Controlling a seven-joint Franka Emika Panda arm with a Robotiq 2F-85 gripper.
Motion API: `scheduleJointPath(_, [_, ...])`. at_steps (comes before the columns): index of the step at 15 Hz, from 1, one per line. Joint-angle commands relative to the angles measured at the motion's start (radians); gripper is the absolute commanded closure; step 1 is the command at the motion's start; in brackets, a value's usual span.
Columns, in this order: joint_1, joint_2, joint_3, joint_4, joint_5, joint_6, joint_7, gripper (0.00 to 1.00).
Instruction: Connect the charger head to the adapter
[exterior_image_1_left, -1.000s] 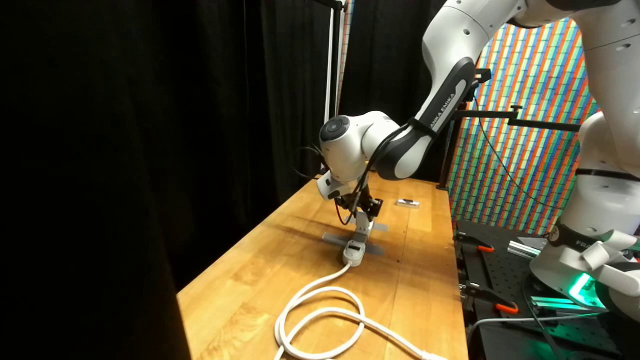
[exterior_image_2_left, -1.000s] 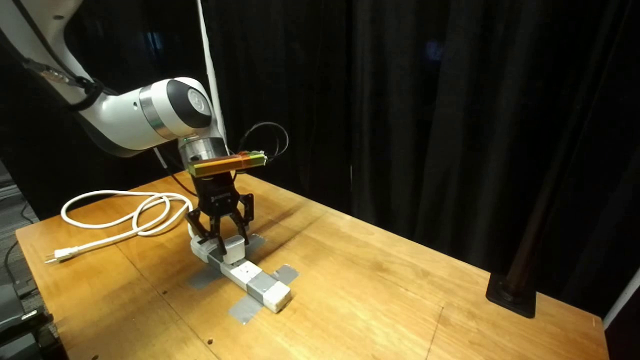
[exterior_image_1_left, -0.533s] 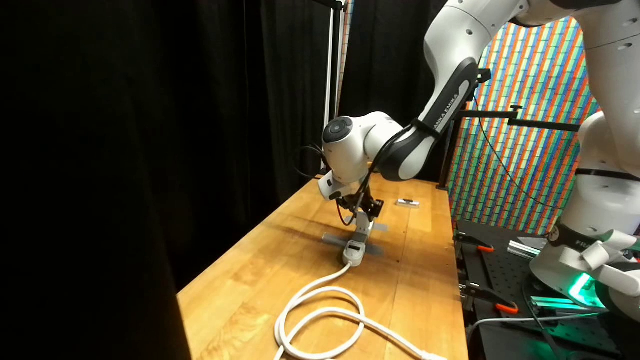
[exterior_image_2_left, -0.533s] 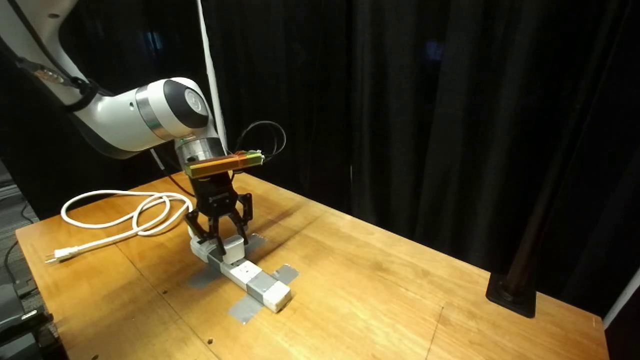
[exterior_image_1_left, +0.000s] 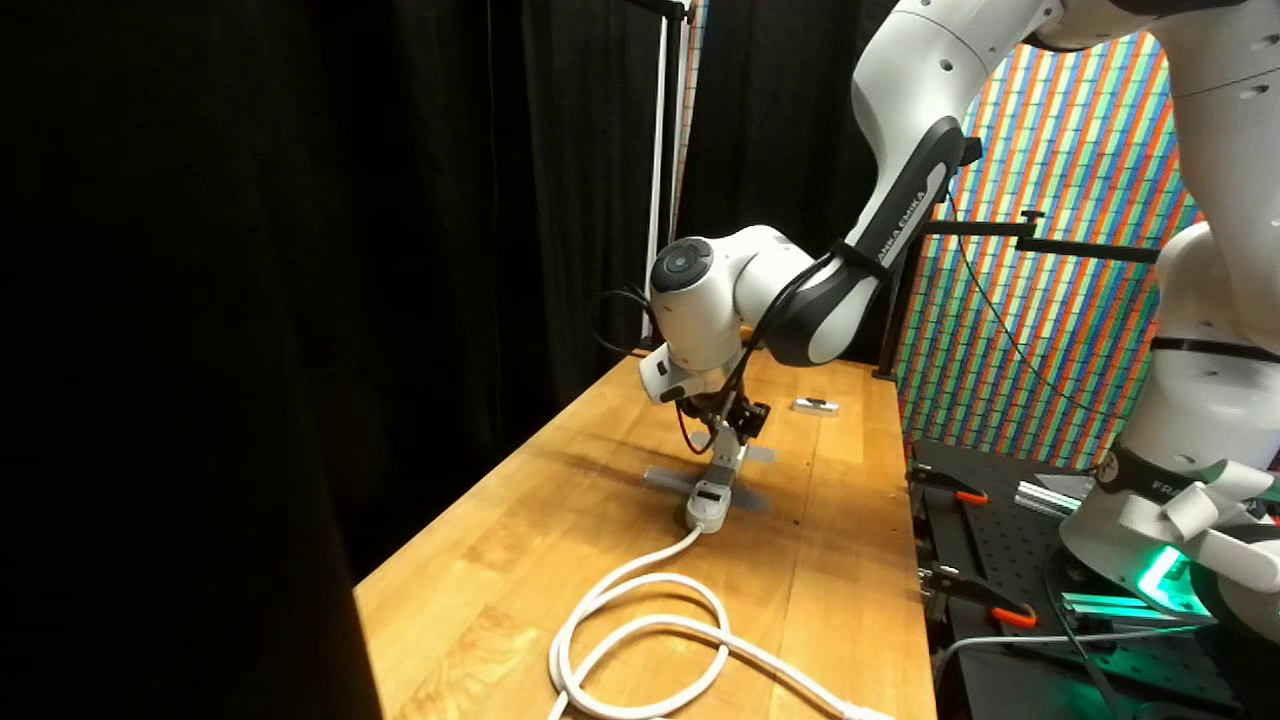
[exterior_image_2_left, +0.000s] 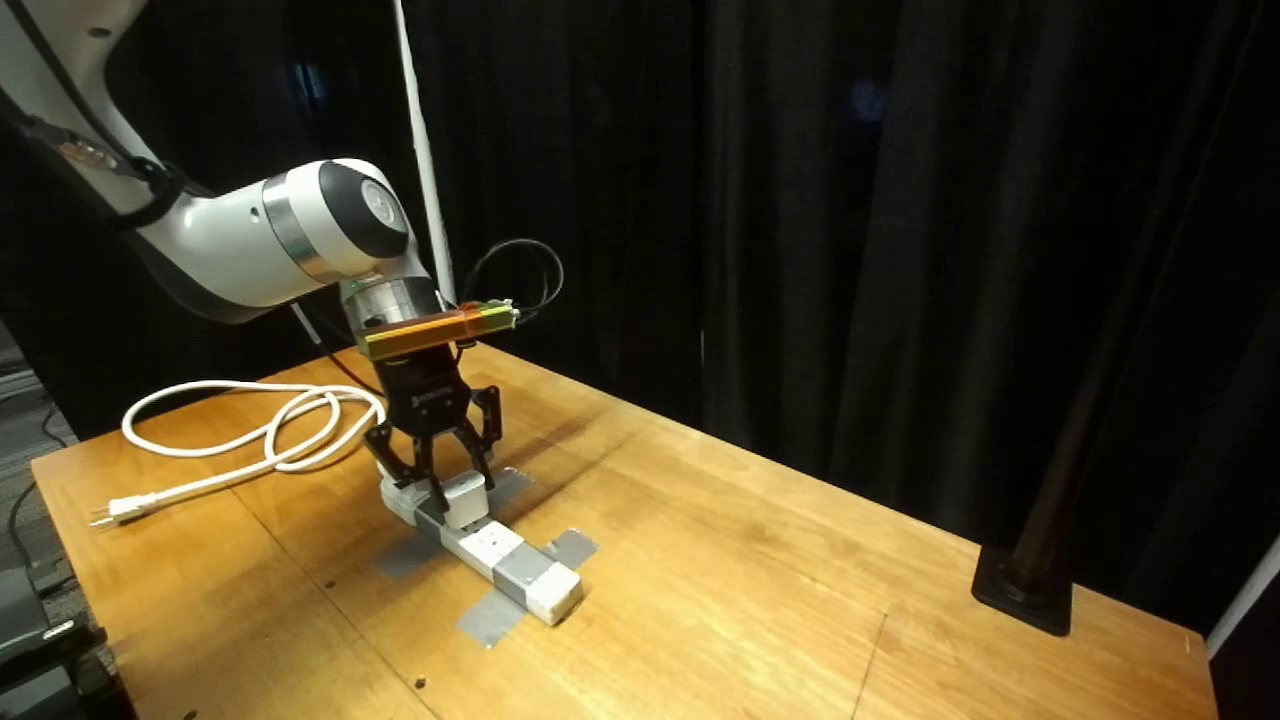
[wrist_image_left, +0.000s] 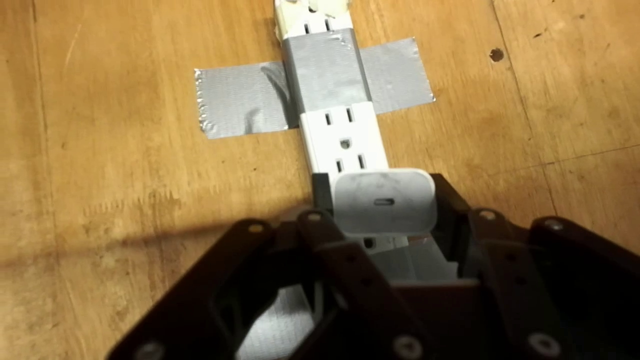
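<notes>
The charger head (wrist_image_left: 385, 202) is a small white block with a slot-shaped port on top. My gripper (wrist_image_left: 384, 200) is shut on it, with one black fingertip against each side. The adapter is a long white power strip (wrist_image_left: 357, 132) taped to the table. The charger head sits directly over one part of the strip, near the switch end; it also shows in an exterior view (exterior_image_2_left: 466, 502) and stands close to upright, tilted slightly. Its prongs are hidden, so I cannot tell whether they are in the slots. Open outlet slots show beside it on the strip (exterior_image_2_left: 490, 542).
Grey tape (wrist_image_left: 327, 70) crosses the strip and sticks to the wooden table. The strip's thick white cable (exterior_image_2_left: 200, 487) lies coiled, its plug (exterior_image_2_left: 130, 507) near the table edge. A small pale object (exterior_image_1_left: 815, 406) lies farther along. A black stand base (exterior_image_2_left: 1022, 590) and curtains border the table.
My wrist and hand have leaned slightly over, leftward in the exterior view that shows the fingers clearly, tilting the charger head a little with them. The grip and the strip are unchanged.
</notes>
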Motion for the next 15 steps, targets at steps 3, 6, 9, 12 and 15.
scheduleJointPath(3, [-0.021, 0.023, -0.001, -0.057, 0.022, 0.095, 0.01, 0.77])
scheduleJointPath(6, [-0.021, 0.032, -0.003, -0.05, 0.016, 0.095, 0.0, 0.77])
scheduleJointPath(9, [-0.021, 0.044, 0.001, -0.046, 0.02, 0.102, -0.007, 0.77])
scheduleJointPath(12, [-0.016, 0.048, 0.002, -0.045, 0.016, 0.096, -0.016, 0.77])
scheduleJointPath(15, [-0.015, 0.04, 0.0, -0.045, 0.014, 0.087, -0.022, 0.64])
